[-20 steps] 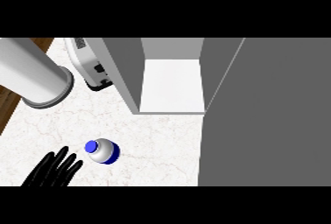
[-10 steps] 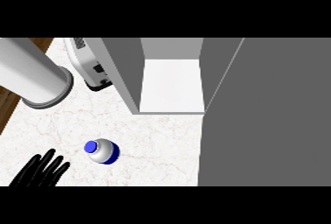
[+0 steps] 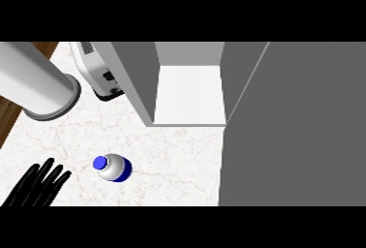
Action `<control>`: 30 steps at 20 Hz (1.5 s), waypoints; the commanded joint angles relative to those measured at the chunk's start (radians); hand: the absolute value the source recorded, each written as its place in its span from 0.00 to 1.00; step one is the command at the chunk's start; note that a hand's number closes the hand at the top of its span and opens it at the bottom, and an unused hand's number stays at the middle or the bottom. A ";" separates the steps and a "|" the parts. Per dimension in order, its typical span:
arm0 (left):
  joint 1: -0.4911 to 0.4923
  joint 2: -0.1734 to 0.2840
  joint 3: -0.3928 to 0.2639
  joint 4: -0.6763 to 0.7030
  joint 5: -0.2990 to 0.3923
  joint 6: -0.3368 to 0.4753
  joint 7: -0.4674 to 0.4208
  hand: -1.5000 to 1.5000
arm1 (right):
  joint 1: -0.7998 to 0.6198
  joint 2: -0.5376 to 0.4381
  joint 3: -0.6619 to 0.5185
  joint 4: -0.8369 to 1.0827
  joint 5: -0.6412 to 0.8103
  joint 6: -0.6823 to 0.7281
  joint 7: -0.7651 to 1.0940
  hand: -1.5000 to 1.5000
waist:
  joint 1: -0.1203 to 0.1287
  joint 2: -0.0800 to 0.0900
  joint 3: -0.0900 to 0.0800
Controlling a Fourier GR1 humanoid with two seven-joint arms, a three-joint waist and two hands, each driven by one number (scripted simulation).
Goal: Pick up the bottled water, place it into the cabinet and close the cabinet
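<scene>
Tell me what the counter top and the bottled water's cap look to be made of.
The counter top looks like polished marble or a stone laminate: white with faint pinkish-grey veins. The bottled water has a cap that looks like smooth plastic: solid, even blue. Its body below appears white-grey with a blue band, possibly a label; the material is unclear from above.

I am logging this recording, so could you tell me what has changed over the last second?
The left hand has drawn back toward the view's lower left corner, away from the bottled water, fingers straight, having taken hold of nothing. The bottle stands where it was on the counter, and the cabinet is open as before.
</scene>
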 commanded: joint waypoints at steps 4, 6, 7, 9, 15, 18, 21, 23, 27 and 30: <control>-0.074 0.002 0.080 0.135 -0.069 -0.046 -0.065 0.00 | 0.111 0.002 0.031 -0.009 0.026 0.057 -0.075 0.00 | -0.003 0.000 0.000; -0.178 0.000 0.084 0.234 -0.103 -0.032 -0.086 0.00 | 0.150 0.008 0.058 -0.021 0.063 0.076 -0.117 0.00 | -0.009 0.000 0.000; -0.166 0.045 0.144 0.300 -0.069 -0.112 -0.140 0.00 | 0.070 0.020 0.058 0.057 0.077 0.060 -0.113 0.00 | -0.002 0.001 0.000; -0.184 0.026 0.133 0.315 -0.136 -0.093 -0.158 0.00 | 0.112 0.017 0.052 0.047 0.083 0.071 -0.145 0.00 | -0.003 0.000 0.000; -0.316 -0.014 0.092 0.489 -0.321 -0.059 -0.261 0.00 | 0.006 -0.017 0.001 0.014 -0.008 0.043 -0.024 0.00 | -0.002 0.003 0.000; -0.340 0.028 0.116 0.548 -0.266 -0.087 -0.216 0.00 | 0.108 0.013 0.061 -0.025 0.054 0.044 -0.078 0.00 | -0.004 0.001 0.000; -0.352 -0.010 0.079 0.671 -0.391 -0.071 -0.330 0.00 | 0.107 0.021 0.078 0.014 0.088 0.057 -0.117 0.00 | -0.005 0.001 0.000; -0.470 0.056 0.156 0.801 -0.319 -0.094 -0.319 0.00 | 0.160 -0.010 0.033 0.006 0.044 0.104 -0.165 0.00 | -0.011 0.001 0.000; -0.469 0.034 0.133 0.882 -0.379 -0.062 -0.347 0.00 | 0.133 -0.020 0.034 -0.023 0.013 0.081 -0.112 0.00 | -0.007 0.001 0.000; -0.527 0.032 0.129 1.024 -0.422 -0.063 -0.439 0.00 | 0.176 -0.011 0.081 0.008 0.075 0.101 -0.168 0.00 | -0.009 0.001 0.000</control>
